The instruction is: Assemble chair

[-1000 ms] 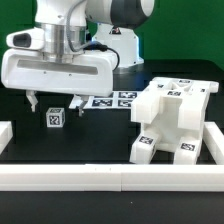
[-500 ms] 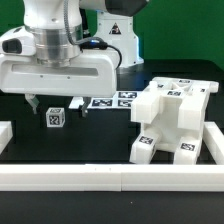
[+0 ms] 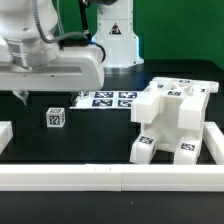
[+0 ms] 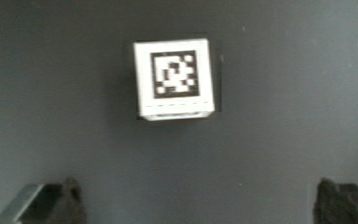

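The gripper (image 4: 197,204) stood wide open and held nothing. Its two dark fingertips (image 4: 51,200) showed in the wrist view with only bare table (image 4: 51,100) between them.

The small cube (image 4: 172,80) lay ahead of the fingertips, clear of them and not yet between the jaws, its tagged face turned up toward the wrist camera. In the exterior view it sat on the table below the hand, apart from the one finger that showed. It looked like hard, light plastic with smooth faces, so it would probably not give under the pads but might slip or twist if caught off-centre. The best hold seemed to be across two opposite flat sides, squarely and near the middle.

Farther out, the marker board (image 3: 108,98) lay flat behind the hand. The part-built chair (image 3: 175,118) stood well apart from the hand, toward the exterior view's right, against the border rail (image 3: 100,178).
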You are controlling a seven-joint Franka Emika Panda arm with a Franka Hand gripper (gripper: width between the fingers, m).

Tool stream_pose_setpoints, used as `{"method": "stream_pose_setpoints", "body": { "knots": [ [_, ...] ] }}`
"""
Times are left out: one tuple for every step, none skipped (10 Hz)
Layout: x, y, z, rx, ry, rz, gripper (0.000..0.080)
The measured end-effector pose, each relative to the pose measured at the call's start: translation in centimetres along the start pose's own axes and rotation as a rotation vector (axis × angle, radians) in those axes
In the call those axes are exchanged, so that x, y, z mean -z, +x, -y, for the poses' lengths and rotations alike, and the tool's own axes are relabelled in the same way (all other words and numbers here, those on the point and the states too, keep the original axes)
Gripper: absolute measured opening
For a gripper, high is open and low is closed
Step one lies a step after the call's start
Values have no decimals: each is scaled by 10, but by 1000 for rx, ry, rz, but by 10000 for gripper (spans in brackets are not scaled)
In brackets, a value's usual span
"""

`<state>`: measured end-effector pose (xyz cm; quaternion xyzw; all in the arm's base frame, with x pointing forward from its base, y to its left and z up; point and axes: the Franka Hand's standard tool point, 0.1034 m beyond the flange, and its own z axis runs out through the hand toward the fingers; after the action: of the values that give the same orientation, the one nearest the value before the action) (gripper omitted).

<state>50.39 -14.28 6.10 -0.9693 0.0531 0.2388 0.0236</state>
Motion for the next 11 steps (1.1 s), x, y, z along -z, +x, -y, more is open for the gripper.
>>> {"method": "stream_pose_setpoints", "body": {
  "knots": [
    [13,8,-3,2,8,97,649],
    [18,26,-5,4,-14,56,649],
    [16,23,-3,5,-12,58,649],
    [16,23,-4,3,-11,59,649],
    [13,21,-3,44,-30,80,649],
    [6,21,9,133,-66,131,649],
    [2,20,19,187,-66,189,649],
    [-4,24,20,245,-62,205,649],
    [-4,24,19,236,-63,204,649],
    [-4,24,19,236,-63,204,649],
    [-5,22,17,232,-64,212,649]
  ]
}}
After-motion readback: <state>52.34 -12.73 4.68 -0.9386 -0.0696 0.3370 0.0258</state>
